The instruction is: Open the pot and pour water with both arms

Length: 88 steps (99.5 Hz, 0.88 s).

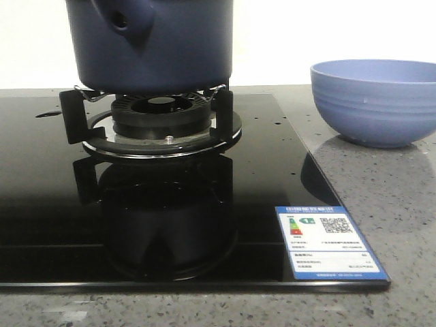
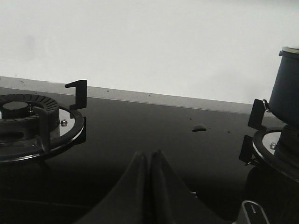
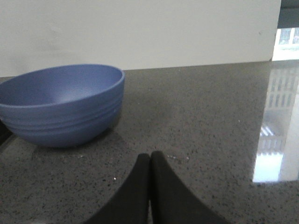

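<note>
While both grippers sit pressed together and empty, the pot (image 1: 153,44) stands on a burner's black supports (image 1: 153,116) at the upper left of the front frame, its stubby side handle (image 1: 122,20) with its round hole turned toward the camera. Its top is cut off by the frame edge, so whether a lid sits on it cannot be told. A glossy black cooktop (image 1: 54,218) fills the lower left of the same frame, an energy label (image 1: 330,242) stuck near its lower right corner. A periwinkle ribbed bowl (image 1: 375,102) rests on the speckled grey counter (image 1: 402,204) at the upper right, well apart from the pot.

From the left wrist, the left gripper (image 2: 149,158) shows fingers meeting tip to tip at the bottom centre, over the cooktop between a second burner (image 2: 32,126) at the left edge and the pot at the far right. From the right wrist, the right gripper (image 3: 150,161) is likewise closed over the counter, the bowl at middle left.
</note>
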### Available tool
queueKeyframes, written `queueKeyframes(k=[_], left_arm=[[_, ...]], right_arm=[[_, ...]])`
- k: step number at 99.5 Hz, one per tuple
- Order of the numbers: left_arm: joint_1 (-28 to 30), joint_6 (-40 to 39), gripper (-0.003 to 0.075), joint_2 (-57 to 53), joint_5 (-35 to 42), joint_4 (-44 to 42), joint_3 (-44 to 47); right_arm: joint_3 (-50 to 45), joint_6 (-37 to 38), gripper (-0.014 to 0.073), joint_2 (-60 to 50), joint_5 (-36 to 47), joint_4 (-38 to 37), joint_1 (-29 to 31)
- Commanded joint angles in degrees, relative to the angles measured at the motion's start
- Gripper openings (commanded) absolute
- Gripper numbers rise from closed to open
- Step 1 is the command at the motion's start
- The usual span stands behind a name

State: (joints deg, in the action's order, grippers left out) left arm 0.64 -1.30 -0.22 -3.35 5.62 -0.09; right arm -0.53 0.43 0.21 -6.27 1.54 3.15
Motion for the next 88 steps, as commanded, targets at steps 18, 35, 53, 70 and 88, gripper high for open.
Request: queueKeyframes(k=[18,35,53,70,88], left_arm=[[-0.1,-0.4,-0.0020,-1.6,4.2,0.5,1.9],[-0.1,-0.4,-0.0020,-1.6,4.2,0.5,1.9],[-0.1,-0.4,-0.0020,-1.6,4.2,0.5,1.9],[-0.1,-0.4,-0.0020,-1.6,4.2,0.5,1.9],[-0.1,-0.4,-0.0020,-1.6,4.2,0.5,1.9]], right_arm=[[-1.3,1.3,-0.0062,-1.8,2.3,-3.3,0.5],[-1.3,1.3,-0.0062,-1.8,2.0,-3.3,0.5],[-1.3,1.3,-0.0062,-1.8,2.0,-3.3,0.5],[-1.3,1.3,-0.0062,-1.8,2.0,-3.3,0.5],[-1.3,1.3,-0.0062,-1.8,2.0,-3.3,0.5]])
